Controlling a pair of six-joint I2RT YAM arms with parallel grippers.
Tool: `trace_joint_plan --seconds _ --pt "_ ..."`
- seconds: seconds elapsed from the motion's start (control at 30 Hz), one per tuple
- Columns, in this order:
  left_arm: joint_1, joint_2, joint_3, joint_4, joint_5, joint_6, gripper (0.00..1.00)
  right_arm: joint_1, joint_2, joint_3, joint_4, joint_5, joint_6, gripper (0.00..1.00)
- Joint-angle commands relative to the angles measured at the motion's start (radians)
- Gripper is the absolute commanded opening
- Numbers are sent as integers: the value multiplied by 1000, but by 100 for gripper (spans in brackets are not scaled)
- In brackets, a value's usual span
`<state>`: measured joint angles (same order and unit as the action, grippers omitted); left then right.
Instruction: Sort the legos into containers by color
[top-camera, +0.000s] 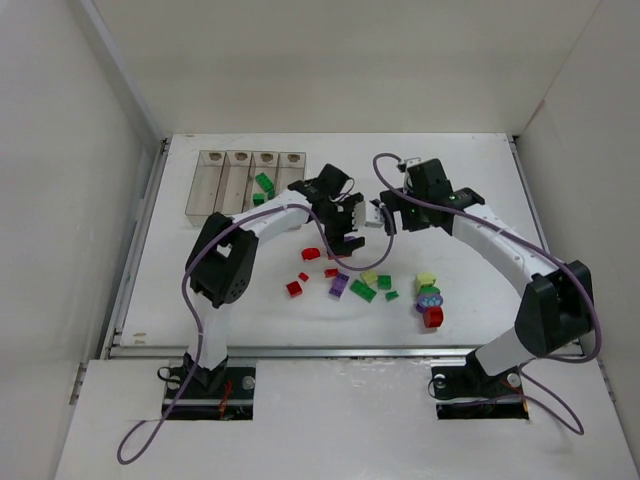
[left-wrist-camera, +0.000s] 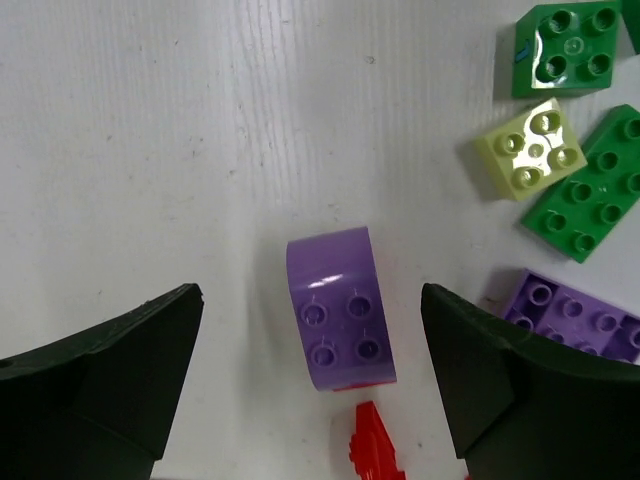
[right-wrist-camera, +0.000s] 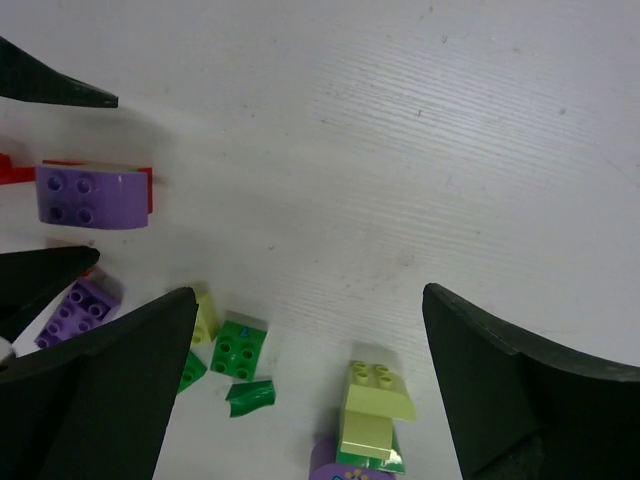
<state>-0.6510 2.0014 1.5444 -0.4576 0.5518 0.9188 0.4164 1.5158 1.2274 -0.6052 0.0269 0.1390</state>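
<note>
Our left gripper (left-wrist-camera: 310, 300) stands spread astride a purple brick (left-wrist-camera: 338, 310) on the worktop (left-wrist-camera: 150, 130), with a gap on either side and nothing pinched. A red piece (left-wrist-camera: 372, 445) sits under that brick and may be caught or dragged if we close low. The brick lies slightly askew to the jaws and one end is rounded, so we judge it could twist or slip out. A paler purple plate (left-wrist-camera: 570, 315) beside one finger may get nudged. Our right gripper (right-wrist-camera: 308, 300), also spread and empty, hovers close by, so the two could collide. The containers (top-camera: 222, 190) wait at the far left, with green bricks (top-camera: 262, 186) in one.
</note>
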Motion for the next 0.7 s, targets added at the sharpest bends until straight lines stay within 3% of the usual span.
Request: trace_joint_plan --seconds 0.0,0.17,0.3,0.33,0.4,0.5,0.57,0.6,0.67 --pt "-15 55 63 14 -53 -63 88 30 -23 1 58 -33 -30 100" --pt "-25 91 88 -42 -96 -28 76 21 -42 12 58 -33 -61 100" --pt "-25 100 109 -78 -58 -9 46 -1 -42 32 48 -33 -61 100" --pt "-16 100 124 -111 -49 -9 32 -1 -42 44 36 -24 -61 100" --pt "-6 100 138 -153 -18 20 25 -10 -42 53 24 -15 -61 100" --pt "22 90 138 -219 23 77 33 -28 -52 53 15 -5 -52 100" --pt "22 80 120 -242 46 88 47 -37 -52 53 15 -5 -52 100" --pt "22 80 120 -242 46 98 60 -37 -61 53 15 -5 -52 100" --pt "22 71 111 -242 56 98 68 -37 -62 53 15 -5 -52 100"
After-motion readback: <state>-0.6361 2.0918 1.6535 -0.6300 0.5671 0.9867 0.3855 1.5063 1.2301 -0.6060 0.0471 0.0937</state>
